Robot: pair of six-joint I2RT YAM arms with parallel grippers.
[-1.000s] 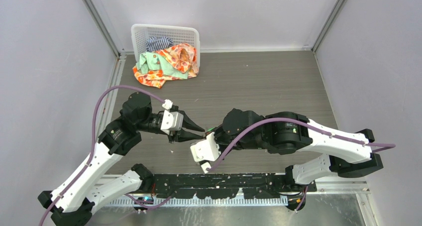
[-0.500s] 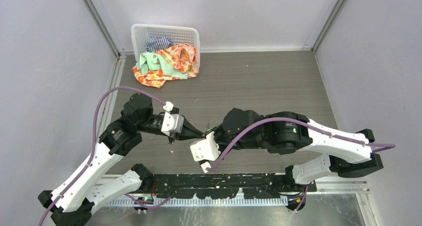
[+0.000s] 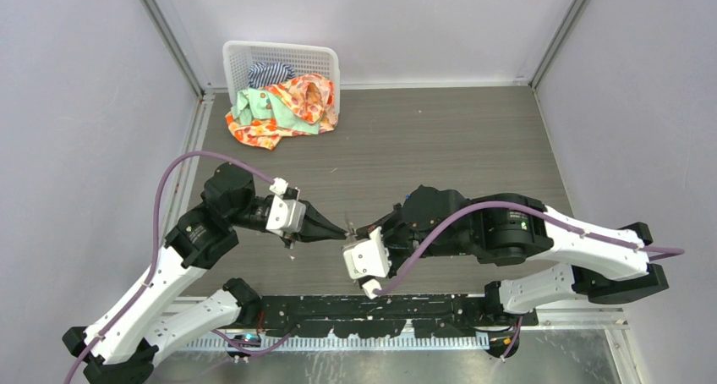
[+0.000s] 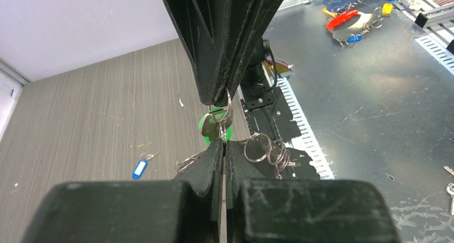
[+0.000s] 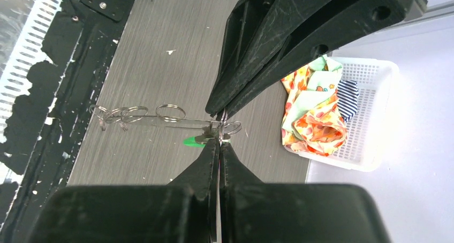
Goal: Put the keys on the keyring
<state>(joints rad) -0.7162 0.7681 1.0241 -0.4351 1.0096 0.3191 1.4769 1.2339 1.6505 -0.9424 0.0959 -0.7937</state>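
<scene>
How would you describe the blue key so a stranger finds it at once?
In the left wrist view, look left of the left gripper on the wood-grain table. The blue key lies flat there, alone; the green key hangs in the air against the right gripper.

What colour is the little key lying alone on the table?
Blue. The key shows best in the left wrist view.

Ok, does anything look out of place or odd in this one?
Yes, mildly: at the far left corner, clothes spill out of the white basket onto the table, unrelated to the keys. The blue key lies alone on the table, away from the green key and keyring held up between the arms.
</scene>
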